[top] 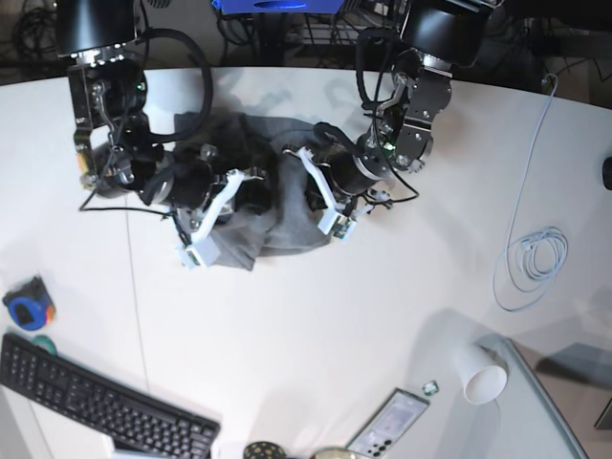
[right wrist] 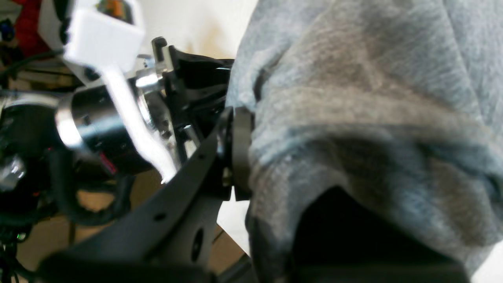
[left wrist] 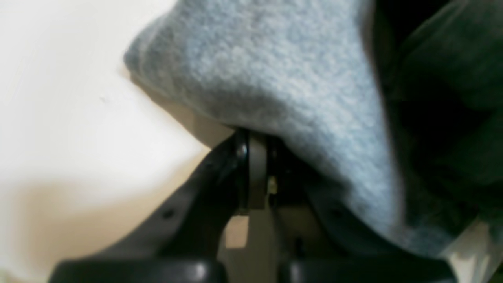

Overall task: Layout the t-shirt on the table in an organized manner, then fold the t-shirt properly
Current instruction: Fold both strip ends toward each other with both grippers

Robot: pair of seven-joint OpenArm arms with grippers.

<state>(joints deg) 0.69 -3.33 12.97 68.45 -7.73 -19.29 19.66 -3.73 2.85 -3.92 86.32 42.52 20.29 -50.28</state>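
Shirt (top: 273, 206) bunched between both arms on bench (top: 316, 316); left jaws (left wrist: 257, 147) and right jaws (right wrist: 235, 153) each pinch cloth, right jaws open next.

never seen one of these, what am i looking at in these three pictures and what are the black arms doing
This is a two-armed robot working over a white table. One picture looks down from above; the other two come from cameras mounted on each wrist, so they sit very close to the cloth. Both arms meet at a bunched grey t-shirt. The left gripper and the right gripper are each shut on the t-shirt. Also on the table: a white cable, a paper cup, a keyboard, a blue tape measure and a phone-like device.
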